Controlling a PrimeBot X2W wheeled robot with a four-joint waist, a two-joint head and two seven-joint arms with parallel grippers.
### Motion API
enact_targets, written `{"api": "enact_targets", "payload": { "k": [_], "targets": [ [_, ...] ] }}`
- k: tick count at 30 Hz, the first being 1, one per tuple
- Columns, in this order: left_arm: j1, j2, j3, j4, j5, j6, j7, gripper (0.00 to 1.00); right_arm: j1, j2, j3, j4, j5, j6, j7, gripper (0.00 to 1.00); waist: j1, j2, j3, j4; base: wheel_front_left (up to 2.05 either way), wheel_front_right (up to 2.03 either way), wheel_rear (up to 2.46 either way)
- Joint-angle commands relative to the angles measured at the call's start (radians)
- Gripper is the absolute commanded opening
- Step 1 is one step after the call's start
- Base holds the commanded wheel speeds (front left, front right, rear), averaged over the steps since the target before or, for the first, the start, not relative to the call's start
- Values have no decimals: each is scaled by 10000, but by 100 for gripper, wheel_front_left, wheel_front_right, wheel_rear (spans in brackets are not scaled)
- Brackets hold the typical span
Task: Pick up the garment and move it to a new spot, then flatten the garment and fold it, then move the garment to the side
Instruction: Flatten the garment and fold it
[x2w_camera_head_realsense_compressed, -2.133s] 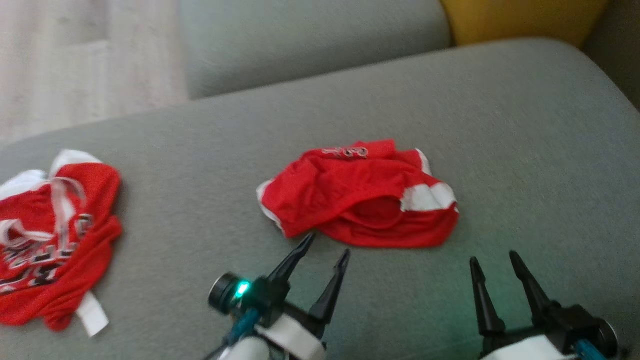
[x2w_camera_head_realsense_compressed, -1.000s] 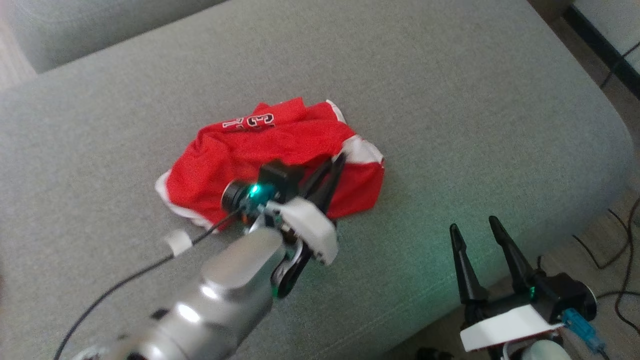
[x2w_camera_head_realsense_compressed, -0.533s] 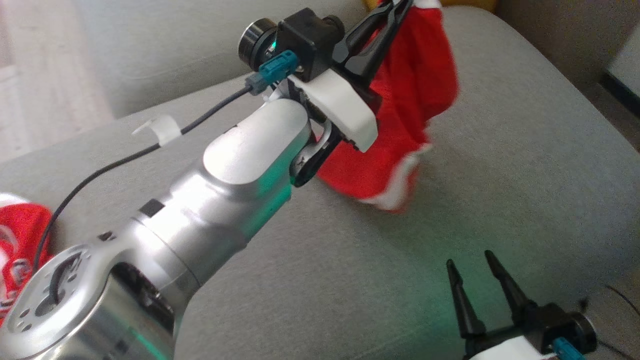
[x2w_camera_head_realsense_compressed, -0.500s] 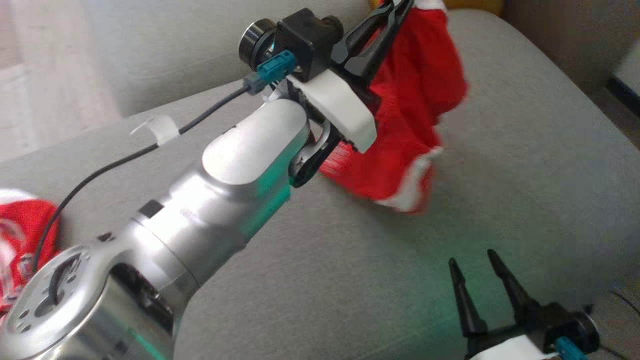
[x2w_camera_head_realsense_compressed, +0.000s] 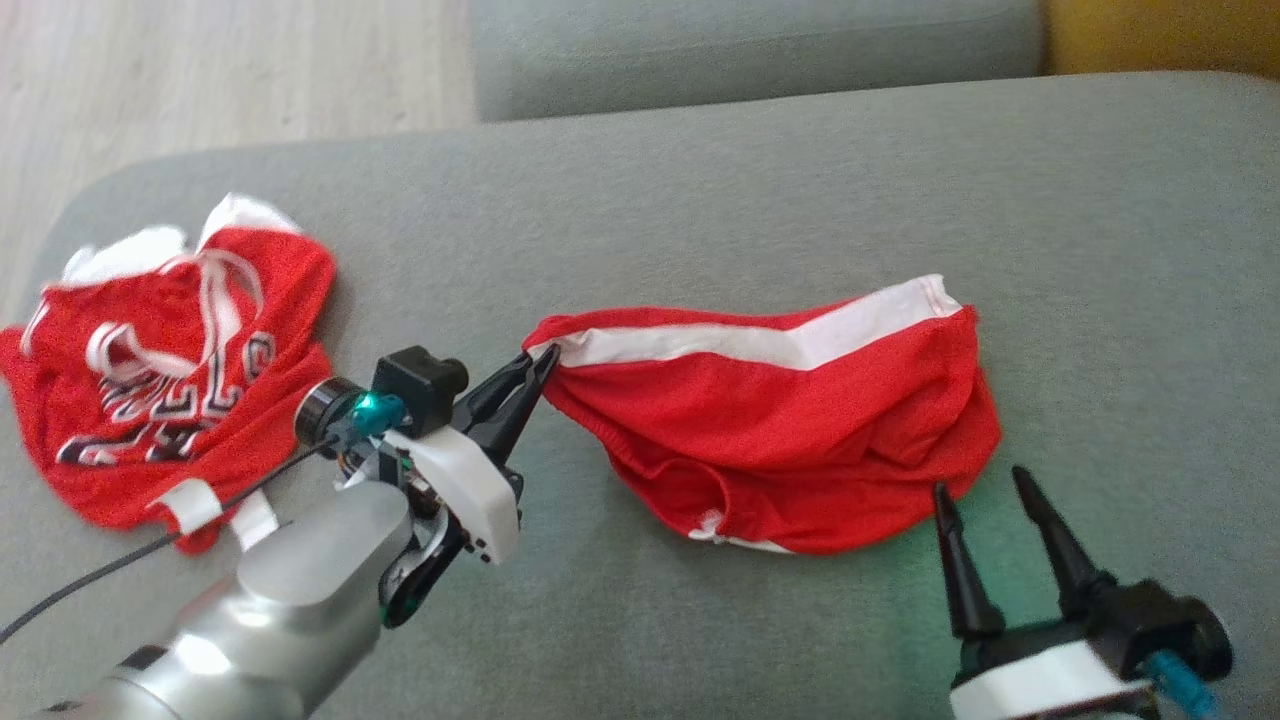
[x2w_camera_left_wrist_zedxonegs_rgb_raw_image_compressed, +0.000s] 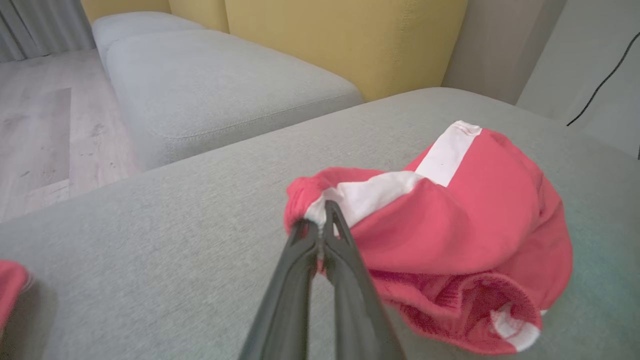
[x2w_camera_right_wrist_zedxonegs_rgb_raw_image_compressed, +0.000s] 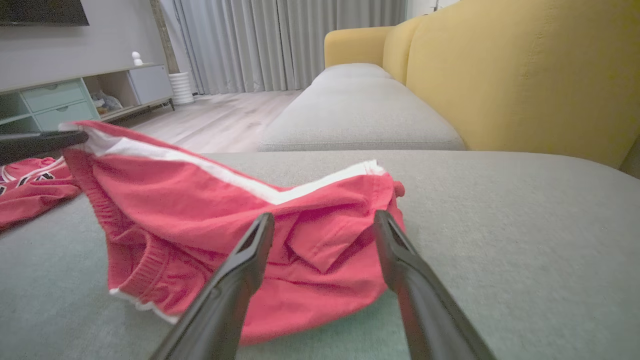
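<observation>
A pair of red shorts (x2w_camera_head_realsense_compressed: 800, 430) with a white side stripe lies spread on the grey sofa cushion (x2w_camera_head_realsense_compressed: 700, 200). My left gripper (x2w_camera_head_realsense_compressed: 540, 362) is shut on the shorts' left corner, at the end of the white stripe, holding it slightly raised. The left wrist view has the fingertips pinching that corner of the shorts (x2w_camera_left_wrist_zedxonegs_rgb_raw_image_compressed: 450, 240). My right gripper (x2w_camera_head_realsense_compressed: 985, 495) stands open just in front of the shorts' lower right edge, nothing between its fingers. From the right wrist, the shorts (x2w_camera_right_wrist_zedxonegs_rgb_raw_image_compressed: 240, 220) lie right beyond the open fingers.
A second red garment (x2w_camera_head_realsense_compressed: 170, 370), a jersey with white trim and lettering, lies crumpled at the cushion's left end. Another grey cushion (x2w_camera_head_realsense_compressed: 750, 40) sits behind, with a yellow backrest (x2w_camera_right_wrist_zedxonegs_rgb_raw_image_compressed: 525, 70) to the right. Wooden floor (x2w_camera_head_realsense_compressed: 200, 80) lies beyond the left edge.
The left gripper took hold of the shorts, lifted them high, then lowered and drew them out on the cushion. The head camera has shifted. The right gripper stays open.
</observation>
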Motion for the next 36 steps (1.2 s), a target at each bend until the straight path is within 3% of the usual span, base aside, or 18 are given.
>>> {"api": "enact_targets", "payload": {
  "k": [1,6,9,12,17,23,28,29,30,31,36],
  "targets": [
    [-684,270,332,-345,11,90,-137,0,-485,-81,119,-318,122,67,-38,100,1,0,382,486,0,0,0],
    [-460,621,371,-655,14,153,-235,0,-1391,-471,-160,144,995,67,-38,100,1,0,572,740,0,0,0],
    [-479,651,366,-932,24,230,-212,0,-2715,-1343,114,1258,1857,67,-38,100,1,0,743,871,0,0,0],
    [-523,673,321,-1162,63,266,-145,0,-4035,-2287,834,2563,2347,67,172,100,1,0,895,951,0,0,0],
    [-671,740,267,-1527,169,348,-50,0,-6224,-3316,2183,4356,2584,67,1558,100,1,0,1193,1127,0,0,0],
    [-778,720,195,-1746,283,419,-11,0,-7445,-3711,3779,5700,3829,67,3240,100,1,0,1409,1375,0,0,0],
    [-771,750,142,-1869,344,494,-8,0,-8075,-4065,5072,6095,5140,67,4256,100,1,0,1529,1545,0,0,0],
    [-768,751,142,-1884,339,509,-6,0,-8162,-4157,5287,6112,5317,67,4272,93,1,0,1546,1569,0,0,0],
    [-761,752,140,-1898,337,523,-10,0,-8258,-4258,5504,6095,5435,67,4183,35,1,0,1557,1590,0,0,0],
    [-749,762,139,-1908,335,535,-17,0,-8355,-4344,5663,6112,5531,67,4048,0,1,0,1560,1599,0,0,0],
    [-836,851,241,-1946,391,627,-126,0,-8854,-4597,6418,6197,5829,67,3273,0,1,0,1513,1495,0,0,0]
  ]
}}
